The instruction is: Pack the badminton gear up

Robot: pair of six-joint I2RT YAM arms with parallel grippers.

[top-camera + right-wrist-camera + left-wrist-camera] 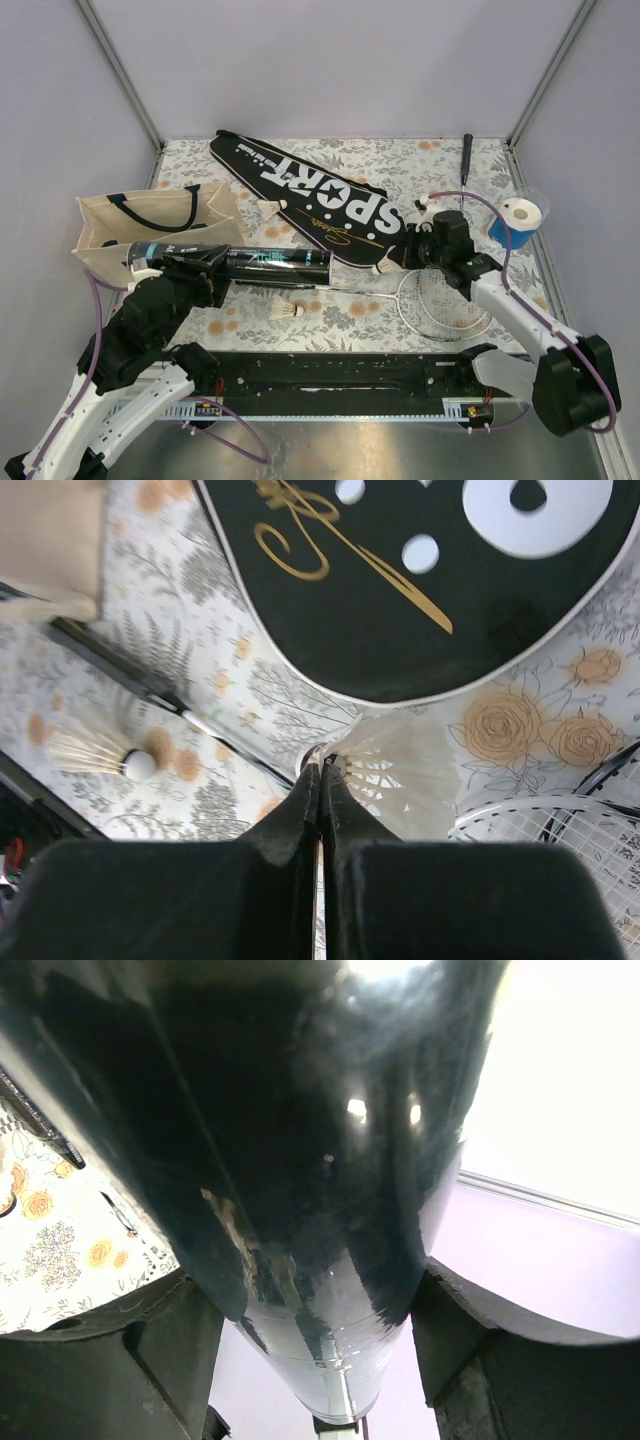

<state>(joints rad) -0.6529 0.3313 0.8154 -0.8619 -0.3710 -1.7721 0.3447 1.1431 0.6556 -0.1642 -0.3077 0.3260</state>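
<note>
My left gripper [213, 266] is shut on the long black tube [270, 264], held level over the table's left side, its near end by the tote bag. In the left wrist view the tube [300, 1160] fills the space between my fingers [150, 1360]. My right gripper [397, 256] is shut on the feather rim of a white shuttlecock [400, 770] just below the black "SPORT" cover [310, 195]. Two more shuttlecocks lie loose, one [290, 313] in front of the tube and one [270, 207] beside the cover. The silver racket [440, 305] lies at front right.
A beige tote bag [150, 225] with black handles stands open at the left. A blue and white roll [516, 220] sits at the right edge, a thin black rod [466, 160] at the back right. A black rail [330, 372] runs along the near edge.
</note>
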